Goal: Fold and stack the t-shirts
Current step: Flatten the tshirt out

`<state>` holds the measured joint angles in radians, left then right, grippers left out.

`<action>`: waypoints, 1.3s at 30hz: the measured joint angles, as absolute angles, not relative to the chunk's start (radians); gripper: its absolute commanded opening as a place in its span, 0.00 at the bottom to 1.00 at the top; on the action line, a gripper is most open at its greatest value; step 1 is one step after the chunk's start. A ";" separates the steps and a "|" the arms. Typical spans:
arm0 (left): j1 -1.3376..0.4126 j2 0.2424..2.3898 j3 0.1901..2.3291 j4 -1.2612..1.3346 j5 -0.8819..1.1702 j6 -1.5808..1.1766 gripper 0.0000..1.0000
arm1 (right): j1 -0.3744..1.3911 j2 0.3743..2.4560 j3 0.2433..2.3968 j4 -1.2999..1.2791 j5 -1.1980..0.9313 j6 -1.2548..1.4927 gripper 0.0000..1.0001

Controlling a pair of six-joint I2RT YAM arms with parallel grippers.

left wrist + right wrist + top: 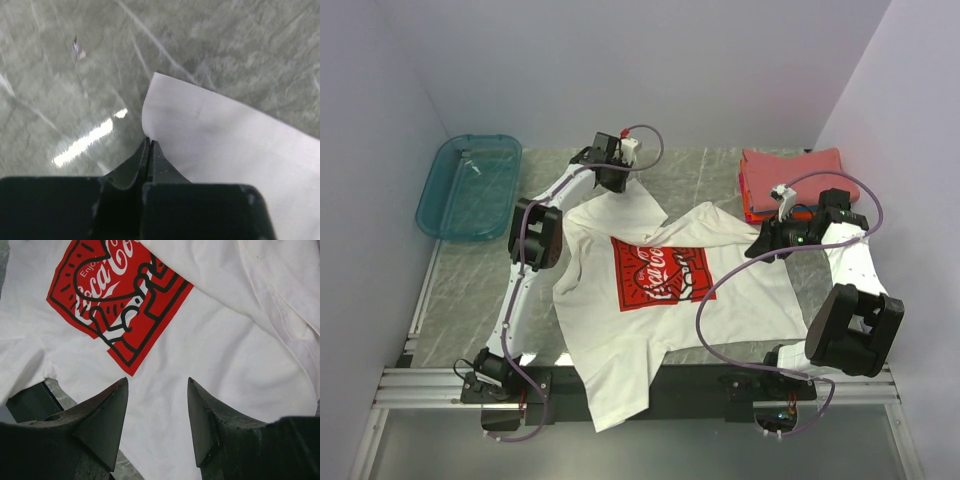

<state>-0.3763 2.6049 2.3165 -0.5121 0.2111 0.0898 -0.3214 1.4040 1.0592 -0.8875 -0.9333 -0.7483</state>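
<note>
1 white tee (610,340) lies flat at table centre, 1 red print (660,272) facing up and one sleeve hanging over the 6 o'clock table edge. 1 folded stack (798,172) sits at 2 o'clock: the coral tee is on top and an orange edge (750,212) shows under it; can't count any deeper layers.

2 grippers:
- Left gripper (620,180) is at the tee's 11 o'clock sleeve. In the wrist view its tips (150,142) are pressed together right at the edge of the white cloth (225,150). Can't tell if cloth is pinched between them.
- Right gripper (765,245) is at the tee's 3 o'clock side. In the wrist view its jaws (157,382) stand apart above the white fabric, just past the print (117,300) corner, nothing between them.

1 teal bin (470,185) sits at 10 o'clock on the table (470,280), well apart from the tee.
</note>
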 measured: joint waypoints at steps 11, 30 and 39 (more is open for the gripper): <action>-0.323 2.266 1.790 -0.499 0.113 -0.096 0.00 | -0.329 1.404 1.059 -0.906 -0.947 -0.756 0.58; -0.203 2.331 1.952 -0.507 0.128 -0.273 0.35 | -0.339 1.403 1.059 -0.940 -0.970 -0.805 0.58; -0.199 2.386 1.971 -0.519 0.287 -0.275 0.38 | -0.341 1.403 1.059 -0.944 -0.970 -0.809 0.58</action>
<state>-0.1986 2.3863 1.9709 -0.5194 0.2871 -0.2749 -0.3412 1.4033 1.0592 -0.9436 -0.9703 -0.8085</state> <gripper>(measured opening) 0.374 0.580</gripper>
